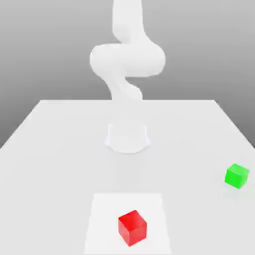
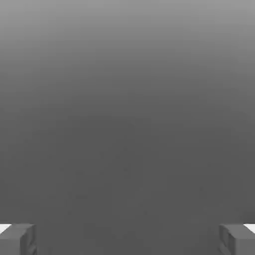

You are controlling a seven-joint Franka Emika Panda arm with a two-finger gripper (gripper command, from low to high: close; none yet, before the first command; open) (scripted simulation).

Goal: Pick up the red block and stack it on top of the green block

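- The small bright red cube [image 1: 132,227] sits on the white tabletop [image 1: 50,149] near the front edge in the exterior view, on a slightly paler square patch [image 1: 104,219].
- The small bright green cube [image 1: 236,175] rests on the same table, well apart from the red block, toward the exterior view's right.
- The white robot arm [image 1: 127,60] rises from its round base [image 1: 127,137] behind both cubes.
- In the hand view, the two-finger gripper [image 2: 127,239] has its grey fingertips [image 2: 17,239] spread wide, gripping nothing.
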